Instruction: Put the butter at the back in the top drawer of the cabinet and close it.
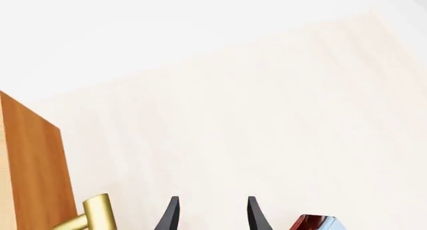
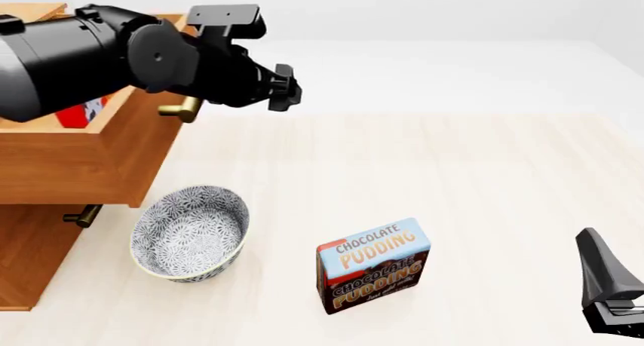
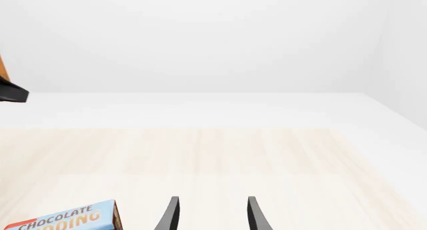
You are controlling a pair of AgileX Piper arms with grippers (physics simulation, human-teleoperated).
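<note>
Front view: the butter [image 2: 78, 114] is lying inside the pulled-out top drawer [image 2: 96, 161] of the cabinet [image 2: 30, 259], a red corner showing behind the left arm. The drawer's brass handle [image 2: 179, 109] is sitting just beside the left gripper [image 2: 285, 88], on its cabinet side; the right gripper [image 2: 604, 274] is waiting well apart, so the left is the nearer. Left wrist view is showing its fingers [image 1: 170, 215] parted, gripping nothing. Judgement: closing push is remaining.
</note>
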